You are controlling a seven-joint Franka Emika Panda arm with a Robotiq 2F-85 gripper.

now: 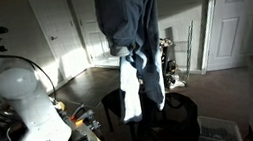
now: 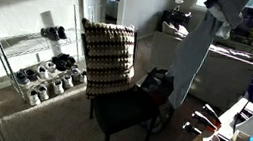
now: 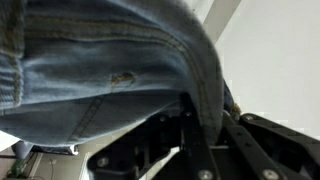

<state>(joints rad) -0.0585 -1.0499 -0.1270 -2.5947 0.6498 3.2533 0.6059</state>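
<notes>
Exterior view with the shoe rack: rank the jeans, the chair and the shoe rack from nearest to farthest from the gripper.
1. jeans: hanging straight down from the gripper at top right.
2. chair: below the jeans, in the middle of the room.
3. shoe rack: far across, by the sunlit wall.

In an exterior view the floor (image 2: 27, 126) — pale carpet — carries a chair (image 2: 125, 111) at its middle. A wire rack (image 2: 13, 54) stands at the chair's nine o'clock, a black bag (image 2: 158, 83) at its three o'clock — just beside it.
</notes>
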